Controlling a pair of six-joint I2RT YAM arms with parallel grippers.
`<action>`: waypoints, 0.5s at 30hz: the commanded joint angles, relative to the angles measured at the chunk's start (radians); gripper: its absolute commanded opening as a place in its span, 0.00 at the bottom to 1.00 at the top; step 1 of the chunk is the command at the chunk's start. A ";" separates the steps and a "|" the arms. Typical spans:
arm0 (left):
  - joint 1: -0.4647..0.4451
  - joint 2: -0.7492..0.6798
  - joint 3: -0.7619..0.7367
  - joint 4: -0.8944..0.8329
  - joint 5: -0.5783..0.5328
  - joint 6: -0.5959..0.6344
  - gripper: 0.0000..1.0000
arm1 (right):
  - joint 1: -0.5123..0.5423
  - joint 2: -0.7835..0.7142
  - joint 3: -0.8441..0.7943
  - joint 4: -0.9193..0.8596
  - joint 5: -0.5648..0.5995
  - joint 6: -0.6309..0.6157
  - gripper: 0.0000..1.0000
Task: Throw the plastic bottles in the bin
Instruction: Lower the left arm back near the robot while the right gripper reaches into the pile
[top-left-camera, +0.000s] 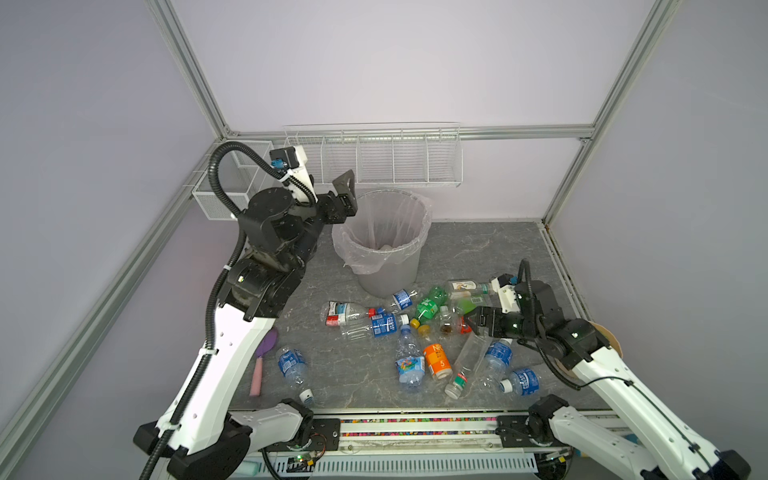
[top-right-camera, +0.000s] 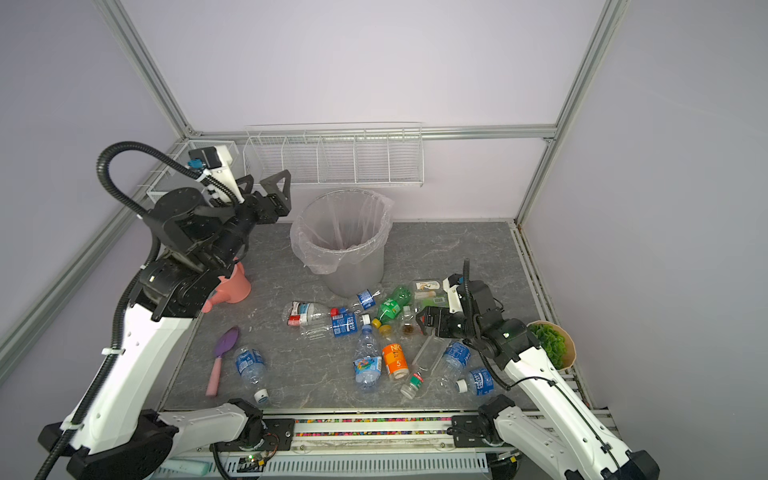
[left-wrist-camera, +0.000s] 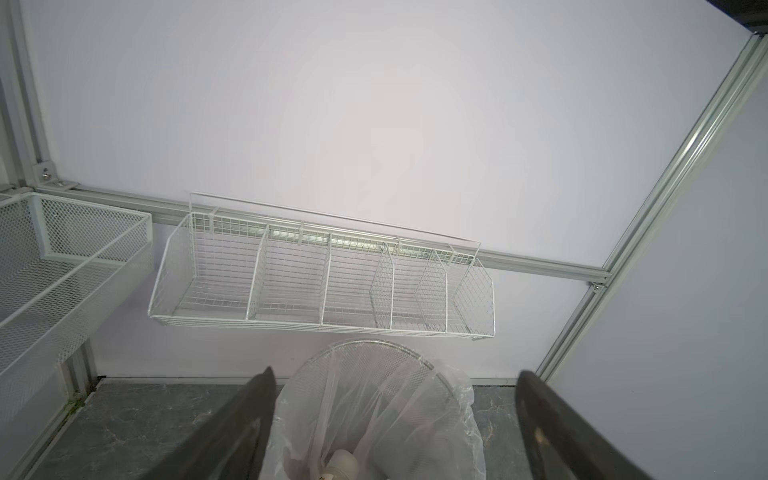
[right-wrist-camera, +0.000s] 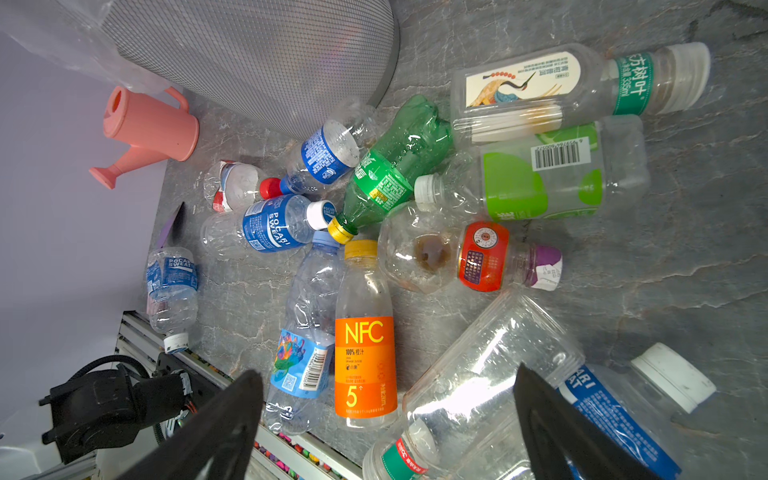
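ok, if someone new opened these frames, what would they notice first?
The heap of plastic bottles lying on the grey table, right of centre, with an orange NFC bottle the brightest among them. Behind the heap stands the big bag-lined bin. The left gripper hangs open and empty by the bin's left rim, and the right gripper is open just above the heap.

White shell links, black joint housings on left arm (top-left-camera: 226, 353) and right arm (top-left-camera: 615, 382). Black ribbed cable hose (top-left-camera: 214, 178) along each, white zip ties (top-left-camera: 208, 352). Black triangular fingers (left-wrist-camera: 243, 428) on left claw (top-right-camera: 262, 183), right claw (right-wrist-camera: 386, 374). White wrist camera mount (top-left-camera: 298, 160), blue plug (top-left-camera: 277, 166).
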 joint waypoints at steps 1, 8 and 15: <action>-0.001 -0.087 -0.120 0.132 0.020 0.005 0.88 | 0.005 0.016 0.003 0.019 -0.001 -0.008 0.97; -0.001 -0.230 -0.319 0.154 0.061 -0.016 0.83 | 0.005 0.063 0.035 0.017 -0.006 -0.033 0.98; -0.002 -0.339 -0.513 0.089 0.068 -0.096 0.80 | 0.007 0.103 0.061 0.031 -0.028 -0.058 0.99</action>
